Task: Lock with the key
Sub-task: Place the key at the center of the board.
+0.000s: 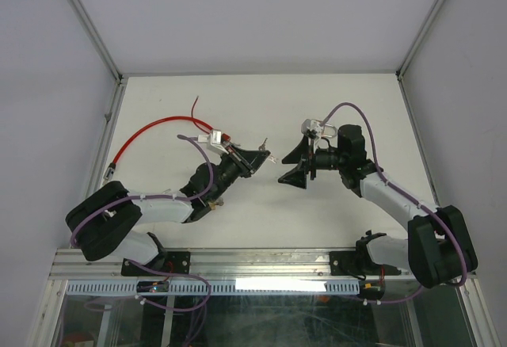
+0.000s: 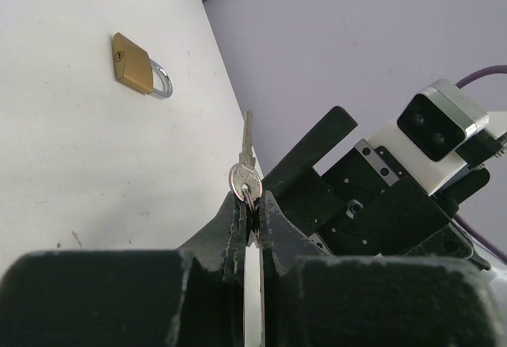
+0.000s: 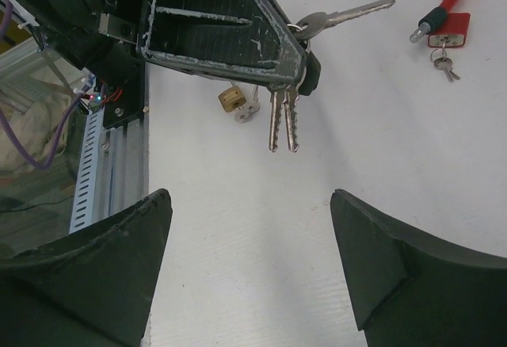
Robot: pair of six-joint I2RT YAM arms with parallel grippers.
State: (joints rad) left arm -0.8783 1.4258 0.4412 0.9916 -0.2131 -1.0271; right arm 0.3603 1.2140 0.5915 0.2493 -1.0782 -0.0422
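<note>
**Key clenched in the left pincer, padlock lying apart on the surface**

The white surface (image 1: 317,224) carried both arms at its near edge. The left arm (image 1: 150,208) reached in toward the middle and the right arm (image 1: 392,196) bent in from the other side, so the two pincers faced each other, near but apart.

The right pincer (image 3: 249,228) stood wide and released, with nothing between its fingers. The left pincer (image 2: 252,204) was clenched on the head of a key (image 2: 246,153). The key's blade stuck out past the fingertips, up in the air. Two spare keys (image 3: 283,117) hung below those fingertips.

A red cable lock (image 3: 448,24) lay on the surface, with small keys (image 3: 444,63) just beside its body.

A brass padlock (image 2: 135,63) with a silver shackle lay flat on the surface, well apart from the held key and touched by neither pincer. In the right wrist view a small brass lock (image 3: 230,97) lay beyond the left pincer, near the metal rail (image 3: 111,149). Whether it was the same padlock could not be told.
</note>
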